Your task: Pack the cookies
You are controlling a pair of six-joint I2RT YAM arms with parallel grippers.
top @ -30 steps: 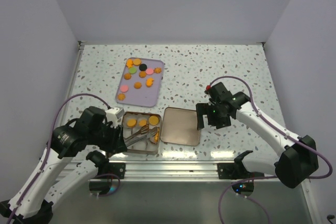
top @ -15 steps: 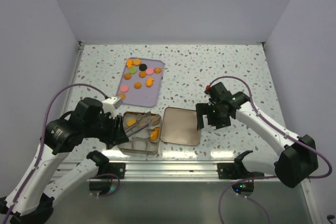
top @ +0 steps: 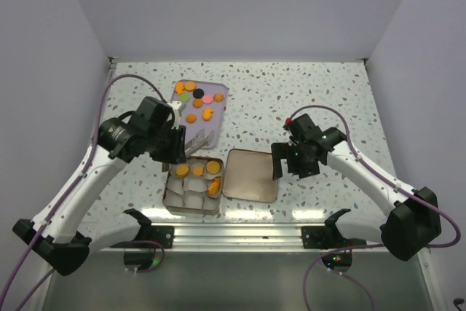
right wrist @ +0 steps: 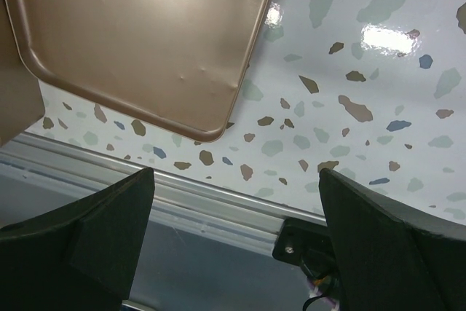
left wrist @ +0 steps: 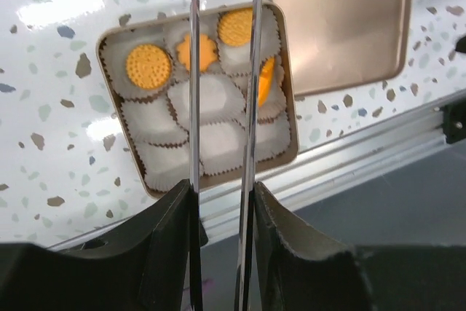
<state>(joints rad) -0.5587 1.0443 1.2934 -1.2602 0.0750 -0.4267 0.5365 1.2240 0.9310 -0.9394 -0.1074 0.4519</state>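
Observation:
Several cookies (top: 193,100), mostly orange with a few pink, green and one black, lie on the lilac tray (top: 207,133). The open tin (top: 169,193) holds white paper cups. It has three orange cookies in its far row (left wrist: 148,66) and one tilted orange cookie at its right side (left wrist: 266,81). My left gripper (top: 180,143) is shut on metal tongs (left wrist: 195,107). It holds them above the gap between tin and tray, and nothing shows between the blades. My right gripper (top: 279,167) is open and empty, just right of the tin lid (top: 250,175).
The copper lid also shows in the right wrist view (right wrist: 138,34), lying flat beside the tin. An aluminium rail (top: 240,216) runs along the table's near edge. White walls close in the back and both sides.
My left arm has risen out of the tin and swung away from me toward the lilac tray, taking the tongs with it. The right arm has not moved.

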